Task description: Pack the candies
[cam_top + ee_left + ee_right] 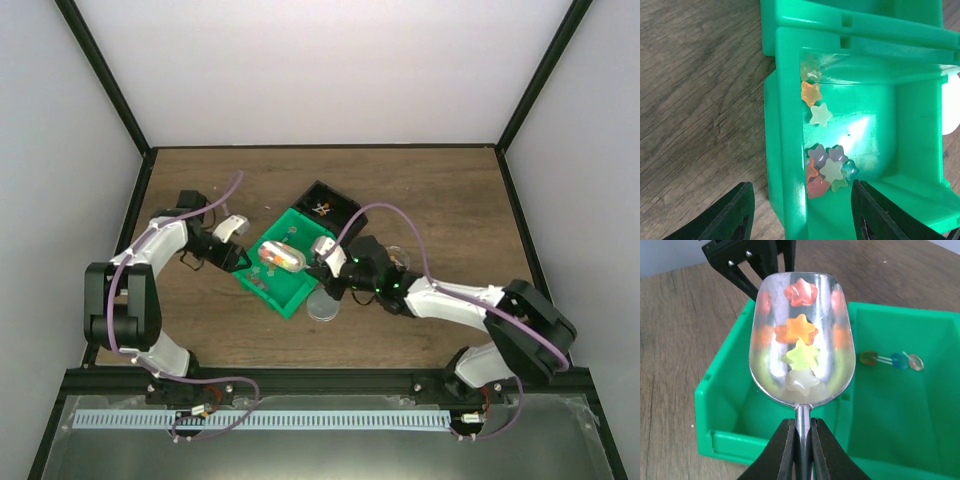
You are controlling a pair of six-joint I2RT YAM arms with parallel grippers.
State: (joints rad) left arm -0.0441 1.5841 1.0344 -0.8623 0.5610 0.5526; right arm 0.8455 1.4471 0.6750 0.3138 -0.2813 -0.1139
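Star-shaped candies lie in a green bin; in the left wrist view a cluster sits against the bin wall, with a few more further along it. My left gripper is open, its jaws either side of that wall and not touching it. In the top view it is at the bin's left edge. My right gripper is shut on the handle of a silver scoop and holds it level over the bin. Red, orange, yellow and white candies lie in the scoop.
A black box stands behind the bin. A round grey lid lies in front of it, and a clear round container is partly hidden behind the right arm. Small coloured lollipops on white sticks lie in the bin's back compartment.
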